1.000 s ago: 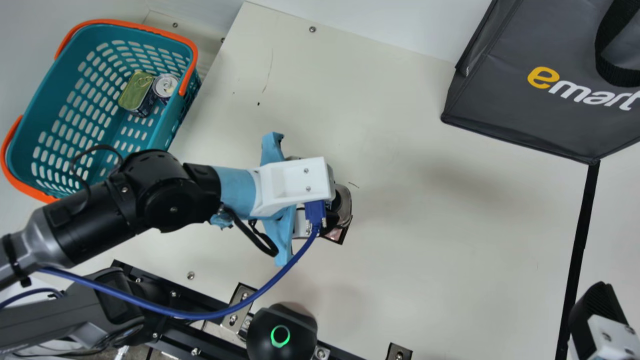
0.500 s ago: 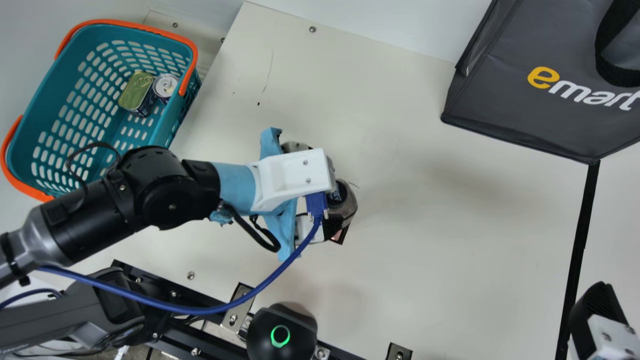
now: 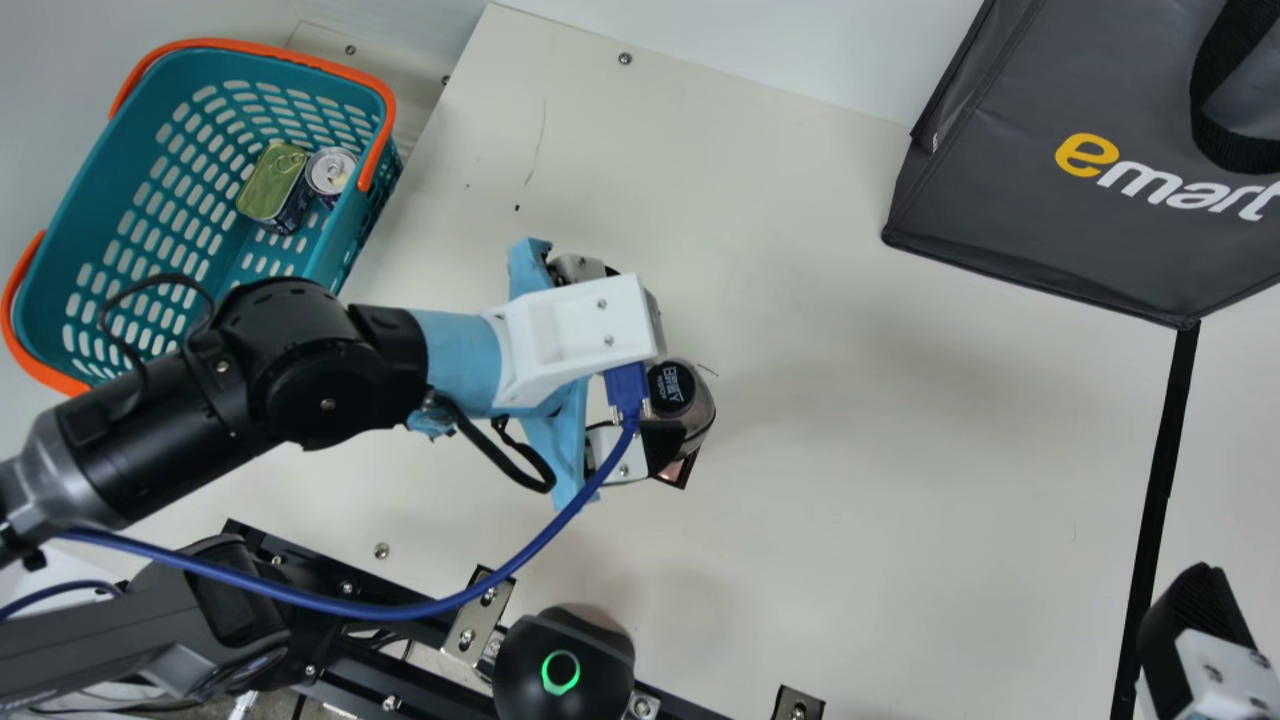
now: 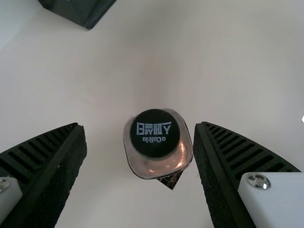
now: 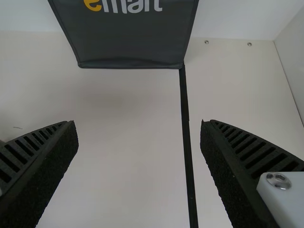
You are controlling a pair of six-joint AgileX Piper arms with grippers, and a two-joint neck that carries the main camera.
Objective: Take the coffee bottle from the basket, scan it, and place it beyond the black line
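Sq. clear-plastic coffee bottle w/ black cap [image 3: 697, 412] upright on cream desk [image 3: 880, 420], nearer L edge than black tape line [image 3: 1152, 520]; dark patch [image 3: 677, 472] pokes out underneath. L gripper [image 3: 640, 345] open just over bottle, fingers apart. R gripper [image 3: 1195, 610] also open, nr the line.

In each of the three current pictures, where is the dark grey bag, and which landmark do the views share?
Main view: the dark grey bag is at the upper right, cut by the edges.
Left wrist view: its corner is at the top left.
Right wrist view: top, slightly left of centre.
Shared landmark: the cream table, lying beside the bag's lower edge.
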